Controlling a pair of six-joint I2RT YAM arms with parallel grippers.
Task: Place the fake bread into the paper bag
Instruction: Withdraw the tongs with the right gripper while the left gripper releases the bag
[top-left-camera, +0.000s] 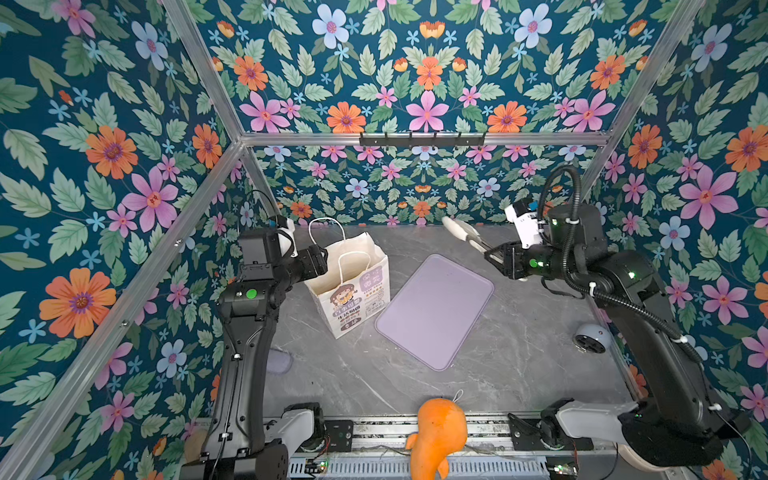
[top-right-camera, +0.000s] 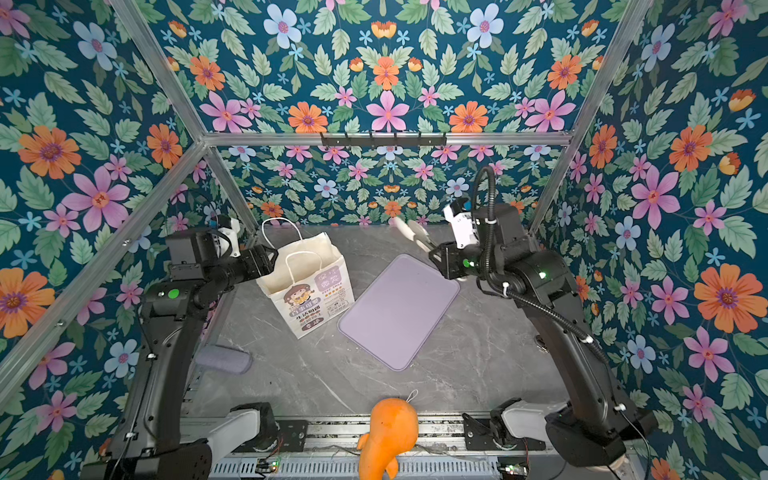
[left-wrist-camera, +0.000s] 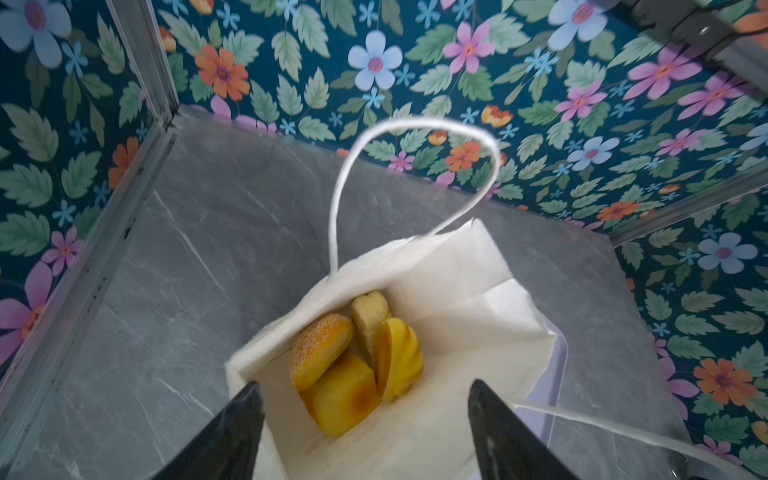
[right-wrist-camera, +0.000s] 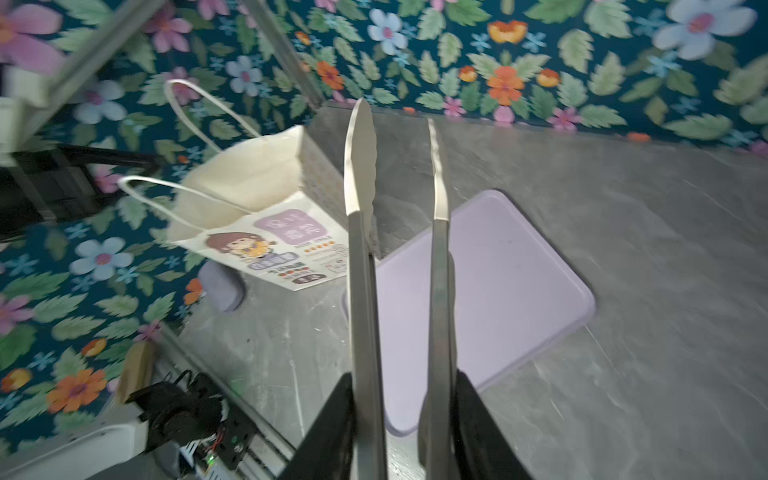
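- left gripper gapes empty over the paper bag.
- all four fake bread pieces inside; looks done.
- right gripper clamps bare tongs beside it.

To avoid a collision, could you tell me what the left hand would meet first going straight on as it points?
Most likely the fake bread inside the paper bag: the left hand points into its open mouth; its fingers might clip the rim first.
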